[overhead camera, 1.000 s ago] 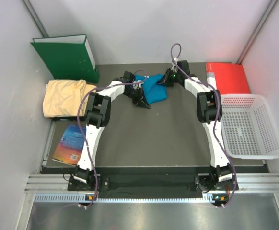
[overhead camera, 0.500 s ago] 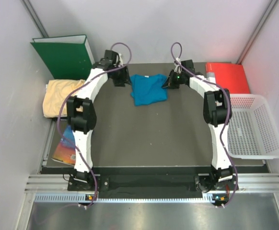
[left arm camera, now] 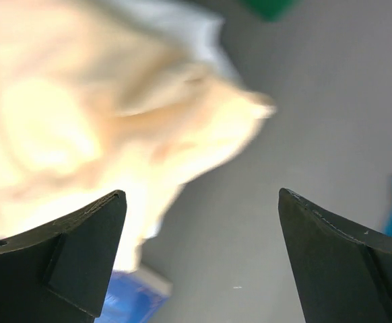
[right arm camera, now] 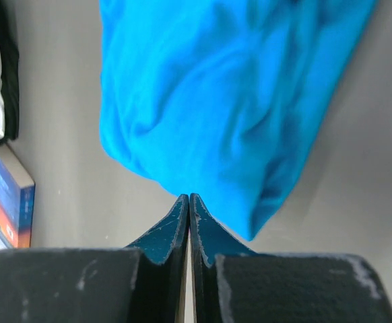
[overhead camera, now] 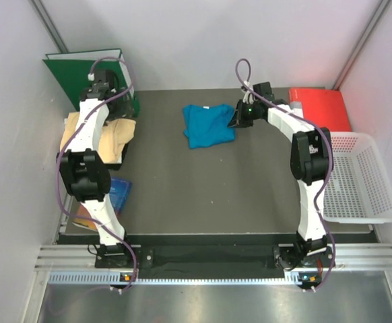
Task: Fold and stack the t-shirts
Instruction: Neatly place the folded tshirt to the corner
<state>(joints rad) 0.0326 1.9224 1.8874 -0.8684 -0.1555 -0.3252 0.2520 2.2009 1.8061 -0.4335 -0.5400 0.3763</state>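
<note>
A green binder is stood upright at the far left. A red folder is laid flat at the far right, with a white mesh basket nearer. A blue-covered book is seen at the left.

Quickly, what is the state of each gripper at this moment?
Left gripper: open, empty, over the pale yellow t-shirt.
Right gripper: shut, tips at the edge of the teal-blue t-shirt; it pinches no cloth.

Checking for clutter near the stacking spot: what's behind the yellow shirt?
A green binder stands upright just behind the yellow shirt. The left arm crosses over both and hides where they meet, so whether they touch cannot be judged.
</note>
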